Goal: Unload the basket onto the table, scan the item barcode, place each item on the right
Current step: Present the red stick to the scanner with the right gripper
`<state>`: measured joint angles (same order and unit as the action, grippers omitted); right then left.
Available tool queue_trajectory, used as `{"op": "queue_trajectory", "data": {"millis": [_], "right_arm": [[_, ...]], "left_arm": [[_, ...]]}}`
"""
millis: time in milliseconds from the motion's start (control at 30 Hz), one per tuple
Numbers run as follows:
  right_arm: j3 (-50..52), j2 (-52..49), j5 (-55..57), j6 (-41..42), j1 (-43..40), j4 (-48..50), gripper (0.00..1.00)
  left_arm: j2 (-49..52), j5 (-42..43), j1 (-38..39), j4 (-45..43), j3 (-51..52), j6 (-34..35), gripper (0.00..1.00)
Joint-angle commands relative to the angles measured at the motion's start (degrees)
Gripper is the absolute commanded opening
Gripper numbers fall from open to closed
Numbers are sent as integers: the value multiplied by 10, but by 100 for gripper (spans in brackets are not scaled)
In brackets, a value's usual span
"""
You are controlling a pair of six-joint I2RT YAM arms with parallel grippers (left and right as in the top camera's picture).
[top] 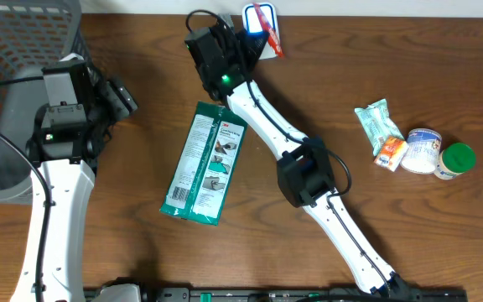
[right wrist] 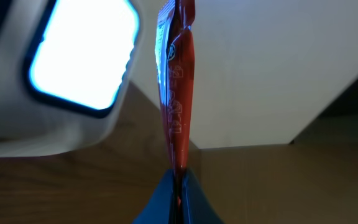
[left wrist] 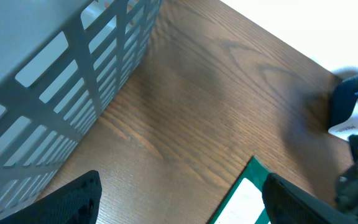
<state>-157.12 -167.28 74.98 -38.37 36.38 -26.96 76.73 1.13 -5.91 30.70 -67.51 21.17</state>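
Where table [top: 350, 50] ends, packet [right wrist: 176, 93] pinched beside scanner [right wrist: 73, 68]

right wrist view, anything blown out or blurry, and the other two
Right wrist: the scanner window glares almost white; the red packet keeps its colour. Left wrist: the basket is sharp, the right edge smeared. Overhead: evenly lit, the green package sharp.

Glossy red sachet [right wrist: 176, 93]; wood-grain table [top: 392, 235]; plastic basket [top: 32, 25]

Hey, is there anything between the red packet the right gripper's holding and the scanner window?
Nothing visible does. The right gripper is shut on the red packet, which hangs edge-on beside the scanner. In the right wrist view, only open air shows between the two.
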Motion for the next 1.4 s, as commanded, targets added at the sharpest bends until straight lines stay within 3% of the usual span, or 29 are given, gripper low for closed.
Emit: {"op": "queue_trajectory", "data": {"millis": [0, 333, 733, 1367], "right_arm": [[6, -16, -32, 7, -8, 4, 1], [12, -16, -123, 6, -8, -20, 1], [12, -16, -64, 6, -41, -38, 1], [12, -16, -84, 6, -21, -56, 1]], "left_arm": [[1, -5, -2, 1, -6, -1, 84], [1, -5, -2, 1, -6, -1, 84], [1, -5, -2, 1, -6, -1, 84], [1, -5, -2, 1, -6, -1, 84]]}}
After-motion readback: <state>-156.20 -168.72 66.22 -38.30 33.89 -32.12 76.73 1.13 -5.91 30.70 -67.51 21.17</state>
